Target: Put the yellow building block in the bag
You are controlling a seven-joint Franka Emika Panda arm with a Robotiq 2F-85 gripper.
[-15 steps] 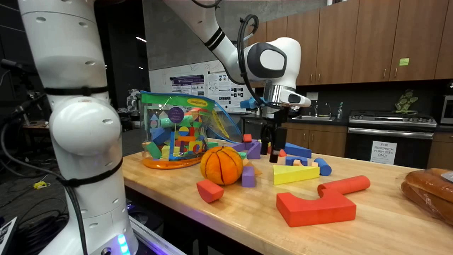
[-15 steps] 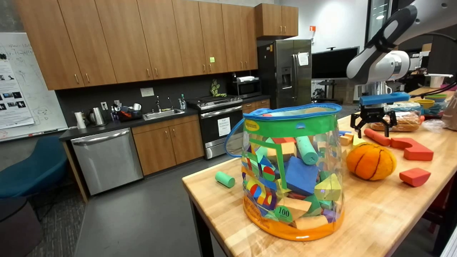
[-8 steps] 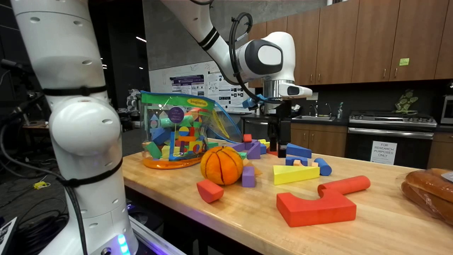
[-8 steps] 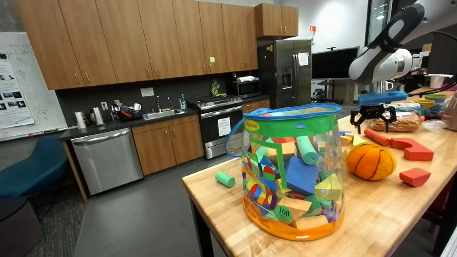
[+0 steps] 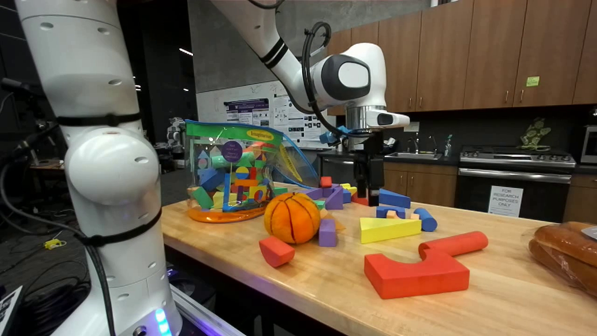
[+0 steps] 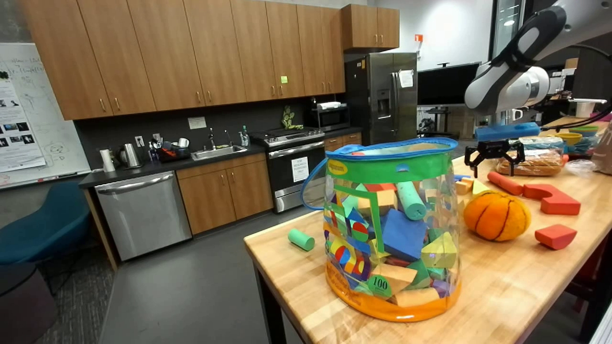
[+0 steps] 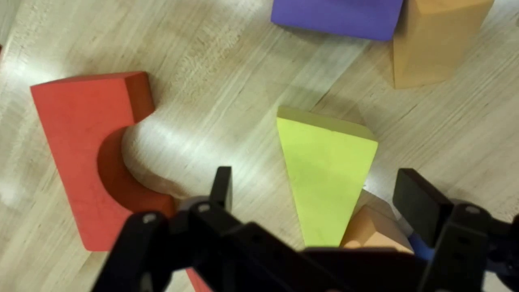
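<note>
The yellow building block (image 5: 391, 230) is a tapered wedge lying on the table; it also shows in the wrist view (image 7: 326, 174), and a small part shows behind the orange ball in an exterior view (image 6: 479, 187). I see no stepped top on it. My gripper (image 5: 368, 196) is open and empty, held above the table. In the wrist view its fingers (image 7: 315, 172) stand apart on either side of the yellow block, not touching it. The see-through bag (image 6: 389, 166) with green and blue edging stands upright, partly filled with blocks; it also shows in an exterior view (image 5: 233, 130).
An orange ball (image 5: 293, 218) sits between the bag and the yellow block. A red arch block (image 5: 415, 275), red half block (image 5: 276, 251), purple block (image 5: 327, 232) and blue cylinder (image 5: 426, 219) lie around. A tan piece (image 7: 377, 229) lies close beside the yellow block. Packaged bread (image 5: 566, 254) lies at the edge.
The gripper has risen a little and turned slightly, then shifted slightly. Its fingers remain apart. The blocks, ball and bag have not moved.
</note>
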